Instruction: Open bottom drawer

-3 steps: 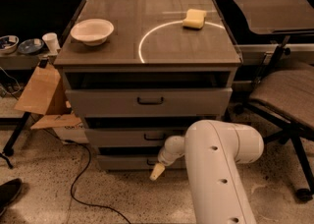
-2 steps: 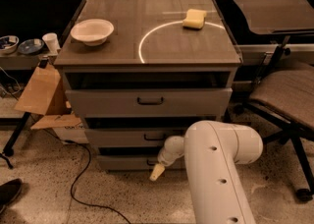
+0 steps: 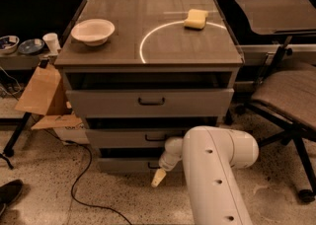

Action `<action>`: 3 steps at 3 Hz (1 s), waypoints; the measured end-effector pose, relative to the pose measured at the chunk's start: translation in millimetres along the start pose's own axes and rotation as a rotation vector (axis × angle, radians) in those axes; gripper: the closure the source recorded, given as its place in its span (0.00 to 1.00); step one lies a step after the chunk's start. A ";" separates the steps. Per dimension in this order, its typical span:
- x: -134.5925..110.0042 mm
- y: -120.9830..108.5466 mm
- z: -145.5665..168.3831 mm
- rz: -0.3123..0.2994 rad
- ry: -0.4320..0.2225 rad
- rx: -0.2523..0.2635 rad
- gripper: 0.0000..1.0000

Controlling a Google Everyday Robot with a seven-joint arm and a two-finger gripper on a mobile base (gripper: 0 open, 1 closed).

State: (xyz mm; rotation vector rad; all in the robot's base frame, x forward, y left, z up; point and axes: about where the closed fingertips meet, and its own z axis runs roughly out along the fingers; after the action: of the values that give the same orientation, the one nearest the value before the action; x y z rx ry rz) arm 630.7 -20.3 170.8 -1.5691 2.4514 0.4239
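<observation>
Bottom drawer [image 3: 123,165] sits lowest in the grey cabinet [image 3: 163,41], down by the floor, with a dark gap above its front. Gripper [image 3: 159,176] hangs just in front of it, not holding anything, though honestly can't tell how open it is.

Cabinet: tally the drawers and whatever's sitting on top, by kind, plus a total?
Drawers: 3 (top drawer, middle drawer, bottom drawer)
Bowls: 1 (white bowl)
Sponges: 1 (yellow sponge)
Total: 5
The gripper is down near the floor, right at the bottom drawer's front.
</observation>
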 end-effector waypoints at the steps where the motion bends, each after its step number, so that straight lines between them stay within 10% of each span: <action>1: 7.5 8.2 2.0 0.010 0.000 -0.023 0.00; 3: 15.4 19.3 -0.9 0.021 0.003 -0.040 0.00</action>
State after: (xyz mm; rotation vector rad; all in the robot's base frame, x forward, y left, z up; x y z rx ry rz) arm 606.8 -26.1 169.3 -1.5619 2.4784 0.4775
